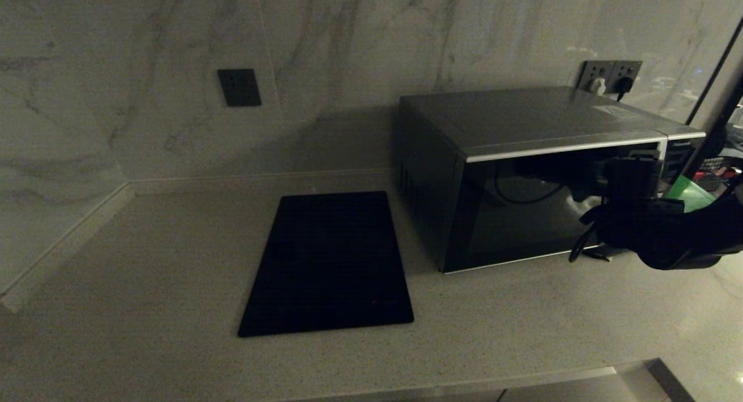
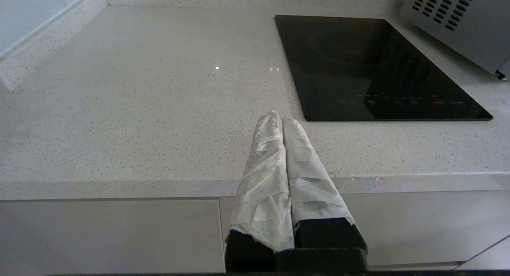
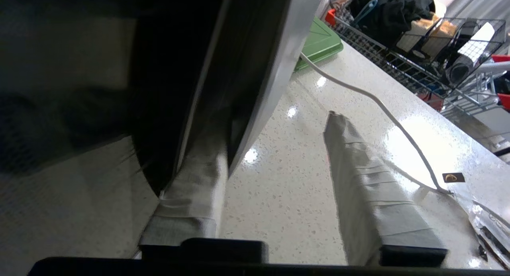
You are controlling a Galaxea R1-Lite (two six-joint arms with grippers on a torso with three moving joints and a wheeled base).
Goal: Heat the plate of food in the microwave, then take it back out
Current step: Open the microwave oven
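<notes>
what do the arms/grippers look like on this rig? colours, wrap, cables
Right arm: black, bulky, glossy housing, with a loose black cable looping beside it. Right gripper: two long tapered fingers wrapped in pale grey-white creased tape or cloth, on black bases. Left gripper: same build, white crinkled wrap over both fingers, black mounts below. No markings visible.

No wording, brand or number can be read anywhere. The microwave point(image 1: 540, 176) carries a pale label on its top near the right rear corner, its print too small to make out. The black cooktop point(image 2: 378, 65) has a row of tiny touch-control symbols along its front edge, one of them red, none legible. A small dark tag point(image 3: 453, 177) on the desk point(image 3: 299, 196) shows only a curved tan mark.
</notes>
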